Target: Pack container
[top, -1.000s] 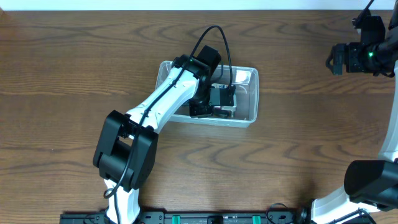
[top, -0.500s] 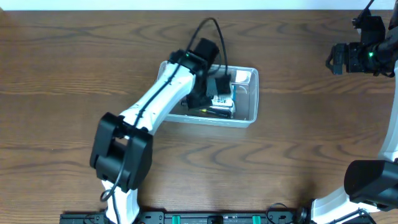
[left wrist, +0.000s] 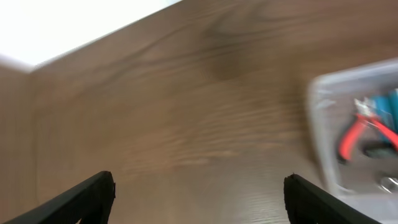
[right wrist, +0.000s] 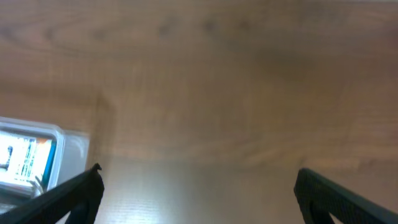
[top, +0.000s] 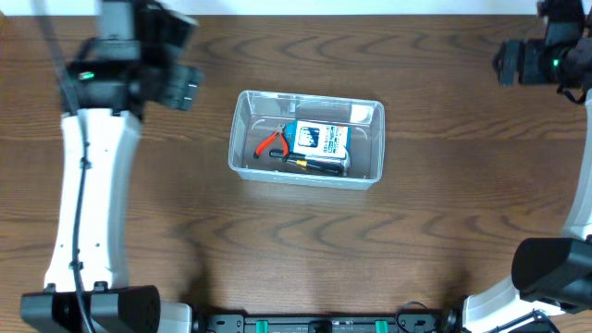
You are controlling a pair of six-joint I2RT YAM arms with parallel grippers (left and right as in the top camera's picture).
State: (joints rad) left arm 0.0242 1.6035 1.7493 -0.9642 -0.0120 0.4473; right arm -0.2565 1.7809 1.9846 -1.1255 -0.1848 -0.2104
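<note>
Centrally on wood-grain tabletop (top: 370,250): clear container (top: 305,96), upright, open-topped. At far-left corner, left claw (left wrist: 199,193), well apart from container, fingers spread wide over bare wood. At far-right corner, right claw (right wrist: 199,186), likewise spread wide, well apart. Inside container: blue-and-white box (top: 319,139) lying flat, mid-right; red-handled pliers (top: 272,141) just left of box; dark slim tool (top: 314,165) along box's near edge.

The left arm (top: 90,185) is a long white shell between chunky black joint housings, with a thin black cable (top: 81,213) down it and a green light (top: 86,75) at the wrist. The right arm (top: 581,208) matches, with matte black fingertips (right wrist: 62,196).
</note>
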